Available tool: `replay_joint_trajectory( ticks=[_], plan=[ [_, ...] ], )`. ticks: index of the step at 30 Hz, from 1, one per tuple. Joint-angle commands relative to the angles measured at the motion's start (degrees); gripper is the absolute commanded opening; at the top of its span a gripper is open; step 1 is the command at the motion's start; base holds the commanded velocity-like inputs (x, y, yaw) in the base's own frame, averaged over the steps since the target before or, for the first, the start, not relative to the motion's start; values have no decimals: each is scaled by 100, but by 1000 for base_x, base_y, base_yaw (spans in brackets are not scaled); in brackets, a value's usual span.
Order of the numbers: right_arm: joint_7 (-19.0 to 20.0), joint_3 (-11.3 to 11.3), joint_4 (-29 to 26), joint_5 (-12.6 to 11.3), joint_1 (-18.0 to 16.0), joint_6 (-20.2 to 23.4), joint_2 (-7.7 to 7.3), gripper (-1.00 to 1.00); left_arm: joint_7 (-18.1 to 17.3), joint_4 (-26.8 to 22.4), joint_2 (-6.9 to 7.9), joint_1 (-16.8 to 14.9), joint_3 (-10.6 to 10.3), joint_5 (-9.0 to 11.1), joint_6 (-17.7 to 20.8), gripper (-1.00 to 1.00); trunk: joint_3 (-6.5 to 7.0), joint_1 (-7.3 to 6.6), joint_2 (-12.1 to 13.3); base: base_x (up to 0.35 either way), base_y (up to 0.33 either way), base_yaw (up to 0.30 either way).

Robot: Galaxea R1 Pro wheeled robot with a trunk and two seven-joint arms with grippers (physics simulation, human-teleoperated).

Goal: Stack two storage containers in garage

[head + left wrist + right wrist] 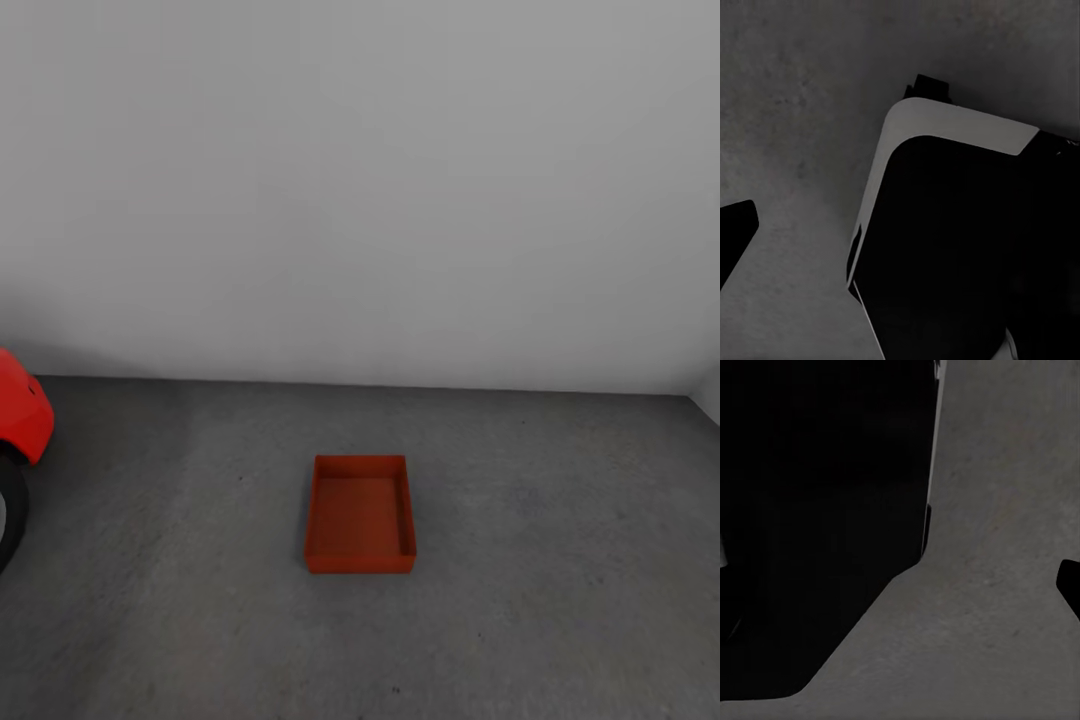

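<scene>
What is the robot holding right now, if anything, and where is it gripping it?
Nothing that shows: the one storage container sits alone on the garage floor, with no pincer touching it.

Container [360,515] alone on floor [560,560], all sides free; car [20,440] well left.

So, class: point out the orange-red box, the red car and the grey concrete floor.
Orange-red lidless box [360,518]: head view, ribbed bottom.
Red car [22,412]: head view, body panel.
Grey concrete floor [560,560]: head view, bare patch.
</scene>
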Motion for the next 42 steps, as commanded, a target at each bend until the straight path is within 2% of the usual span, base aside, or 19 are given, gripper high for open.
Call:
replay_joint_trajectory(
  ticks=[1,10,18,42],
  plan=[
    [9,49,16,-42,-4,-27,3,100,14,-1,0,-3,-49,54,22,100,5,1,-4,0,0,0],
    [25,54,16,-38,-5,-10,6,100,14,-4,-2,-3,-46,51,22,100,89,1,-4,0,0,0],
    [196,54,16,-31,-5,-8,-5,100,14,-6,-2,-3,-47,50,22,100,164,1,-4,0,0,0],
    [261,63,16,-31,-6,-6,10,100,14,-6,-2,-3,-48,50,22,100,389,1,-4,0,0,0]
  ],
)
